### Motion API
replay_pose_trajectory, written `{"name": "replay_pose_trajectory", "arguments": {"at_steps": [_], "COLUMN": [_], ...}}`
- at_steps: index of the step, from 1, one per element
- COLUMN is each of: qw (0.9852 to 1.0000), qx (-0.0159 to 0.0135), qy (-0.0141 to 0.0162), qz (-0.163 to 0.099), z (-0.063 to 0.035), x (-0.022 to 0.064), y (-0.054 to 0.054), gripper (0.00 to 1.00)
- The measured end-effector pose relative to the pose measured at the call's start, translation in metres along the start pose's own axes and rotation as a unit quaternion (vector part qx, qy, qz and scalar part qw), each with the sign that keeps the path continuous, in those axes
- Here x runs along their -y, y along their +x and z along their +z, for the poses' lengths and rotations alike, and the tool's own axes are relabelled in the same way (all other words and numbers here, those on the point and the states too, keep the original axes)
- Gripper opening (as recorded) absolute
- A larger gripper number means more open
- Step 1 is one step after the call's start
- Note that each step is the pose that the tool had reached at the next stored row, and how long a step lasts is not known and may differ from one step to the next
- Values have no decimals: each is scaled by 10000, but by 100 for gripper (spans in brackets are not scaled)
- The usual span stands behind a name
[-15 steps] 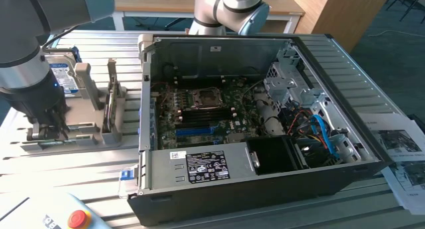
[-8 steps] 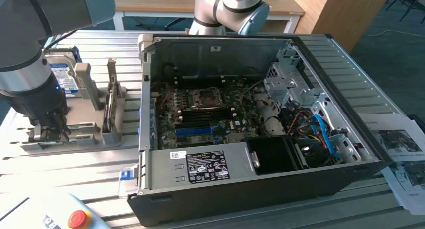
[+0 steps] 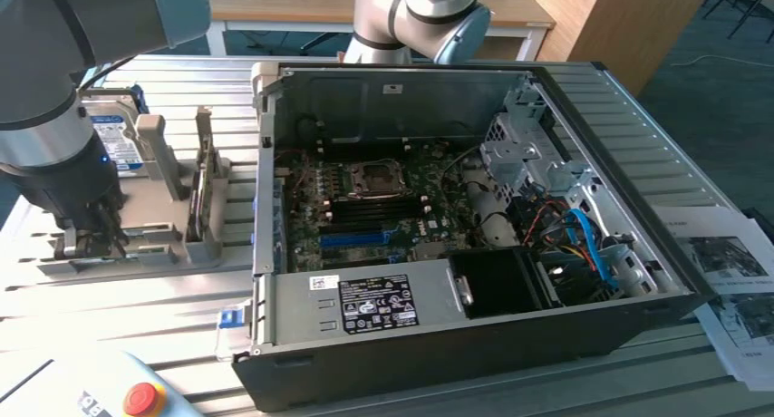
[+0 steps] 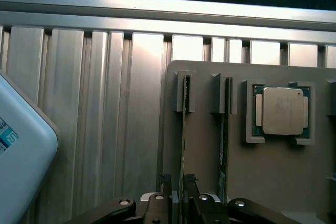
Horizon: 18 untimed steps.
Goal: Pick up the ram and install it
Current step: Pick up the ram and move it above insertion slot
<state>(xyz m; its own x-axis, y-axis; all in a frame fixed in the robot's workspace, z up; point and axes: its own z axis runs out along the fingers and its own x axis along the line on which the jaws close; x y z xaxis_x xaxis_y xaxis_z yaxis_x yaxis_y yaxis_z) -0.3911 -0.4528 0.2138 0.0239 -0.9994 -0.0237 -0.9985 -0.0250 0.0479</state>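
End effector [image 4: 177,184]: jaws apart, straddling the ram [image 4: 184,129], which stands on edge in a grey holder [image 4: 205,145] on the worktop [image 4: 105,103]. Step: pick-up, not yet gripped. Likely needs a square close on the thin edge.

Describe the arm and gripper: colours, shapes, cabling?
The arm is round silver-grey tubing with pale blue joint caps; a thin black cable runs beside it. The gripper is black: two narrow fingers on hinged links with round silver bolts.
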Motion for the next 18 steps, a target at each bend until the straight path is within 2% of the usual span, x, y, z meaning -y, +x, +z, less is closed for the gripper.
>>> {"name": "replay_pose_trajectory", "arguments": {"at_steps": [9, 18], "qw": [10000, 10000], "qx": [0, -5], "qy": [0, -1], "qz": [-1, 0], "z": [7, 74], "x": [2, 4], "y": [-48, -47], "gripper": [24, 24]}}
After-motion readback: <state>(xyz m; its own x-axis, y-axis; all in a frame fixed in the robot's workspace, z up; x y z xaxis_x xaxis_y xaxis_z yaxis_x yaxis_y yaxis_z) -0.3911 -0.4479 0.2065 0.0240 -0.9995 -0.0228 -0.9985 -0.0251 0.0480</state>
